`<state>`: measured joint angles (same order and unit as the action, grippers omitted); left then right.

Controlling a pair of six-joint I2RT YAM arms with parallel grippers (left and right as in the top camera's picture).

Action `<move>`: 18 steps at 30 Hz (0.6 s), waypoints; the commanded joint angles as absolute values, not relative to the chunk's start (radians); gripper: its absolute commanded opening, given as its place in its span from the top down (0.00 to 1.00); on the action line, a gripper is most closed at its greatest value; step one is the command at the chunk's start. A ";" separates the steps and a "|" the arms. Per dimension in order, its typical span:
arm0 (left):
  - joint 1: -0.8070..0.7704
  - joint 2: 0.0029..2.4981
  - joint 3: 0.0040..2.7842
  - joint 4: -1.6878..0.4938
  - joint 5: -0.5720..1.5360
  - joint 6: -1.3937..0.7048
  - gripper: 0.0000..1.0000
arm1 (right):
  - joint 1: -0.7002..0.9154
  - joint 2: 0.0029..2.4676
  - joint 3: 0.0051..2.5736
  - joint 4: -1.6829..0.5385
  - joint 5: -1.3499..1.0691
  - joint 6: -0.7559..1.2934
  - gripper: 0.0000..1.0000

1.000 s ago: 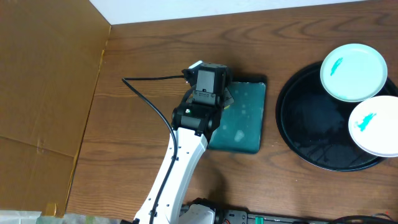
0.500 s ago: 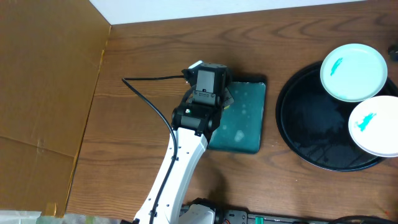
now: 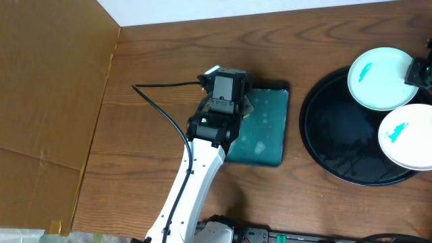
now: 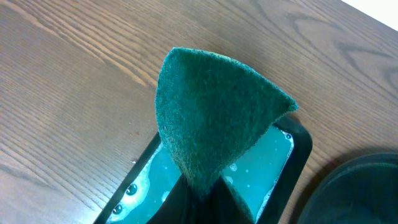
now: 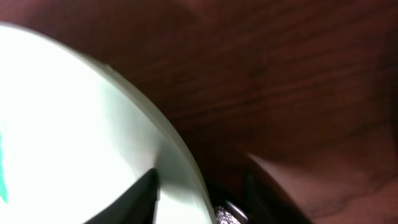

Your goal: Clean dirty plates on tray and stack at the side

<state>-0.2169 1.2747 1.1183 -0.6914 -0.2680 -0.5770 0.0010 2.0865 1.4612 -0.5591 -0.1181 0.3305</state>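
Two white plates with turquoise smears sit on the round black tray (image 3: 337, 135): one at its far rim (image 3: 381, 77), one at its right side (image 3: 408, 138). A third plate is out of view. My right gripper (image 3: 418, 71) is at the far plate's right edge. In the right wrist view it (image 5: 200, 167) is open, with its fingers either side of the plate's rim (image 5: 74, 124). My left gripper (image 4: 202, 199) is shut on a green scouring pad (image 4: 211, 118), held above the teal tray. The pad is hidden under the gripper in the overhead view (image 3: 248, 106).
The rectangular teal tray (image 3: 266, 135) with soapy water lies at the table's middle, under the left wrist. A brown cardboard sheet (image 3: 47, 101) covers the left side. A black cable (image 3: 162, 108) loops beside the left arm. The black tray's edge shows in the left wrist view (image 4: 360, 186).
My right gripper has come into the overhead view from the right edge and reached the far plate's rim. The left arm and pad have not moved.
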 commanded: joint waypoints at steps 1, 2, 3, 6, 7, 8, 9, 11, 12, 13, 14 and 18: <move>-0.212 1.291 1.116 -0.687 -0.274 -0.585 0.93 | 0.019 2.097 1.458 -0.552 -0.117 0.340 0.71; -0.212 1.294 1.116 -0.684 -0.274 -0.585 0.93 | 0.021 2.097 1.458 -0.549 -0.117 0.340 0.76; -0.212 1.299 1.116 -0.680 -0.274 -0.585 0.93 | 0.022 2.097 1.458 -0.546 -0.117 0.340 0.79; -0.212 1.308 1.116 -0.676 -0.274 -0.585 0.93 | 0.022 2.097 1.458 -0.543 -0.117 0.339 0.93; -0.212 1.311 1.116 -0.676 -0.274 -0.585 0.93 | 0.022 2.096 1.458 -0.542 -0.117 0.339 0.99; -0.212 1.314 1.116 -0.675 -0.273 -0.585 0.93 | 0.022 2.096 1.459 -0.540 -0.117 0.339 0.99; -0.212 1.317 1.116 -0.675 -0.273 -0.585 0.93 | 0.022 2.096 1.459 -0.539 -0.118 0.339 0.99; -0.212 1.319 1.116 -0.675 -0.273 -0.585 0.93 | 0.022 2.096 1.459 -0.538 -0.130 0.339 0.99; -0.212 1.320 1.116 -0.675 -0.273 -0.585 0.92 | 0.022 2.096 1.459 -0.538 -0.146 0.333 0.99; -0.212 1.320 1.116 -0.673 -0.273 -0.585 0.93 | 0.022 2.095 1.459 -0.538 -0.172 0.322 0.99; -0.212 1.320 1.116 -0.673 -0.273 -0.585 0.93 | 0.022 2.093 1.459 -0.538 -0.203 0.307 0.99; -0.212 1.320 1.116 -0.672 -0.273 -0.585 0.93 | 0.035 2.084 1.459 -0.545 -0.317 0.262 0.99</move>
<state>-0.2169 1.3167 1.1183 -0.6762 -0.2676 -0.5770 0.0147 2.0842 1.4616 -0.5407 -0.2161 0.3088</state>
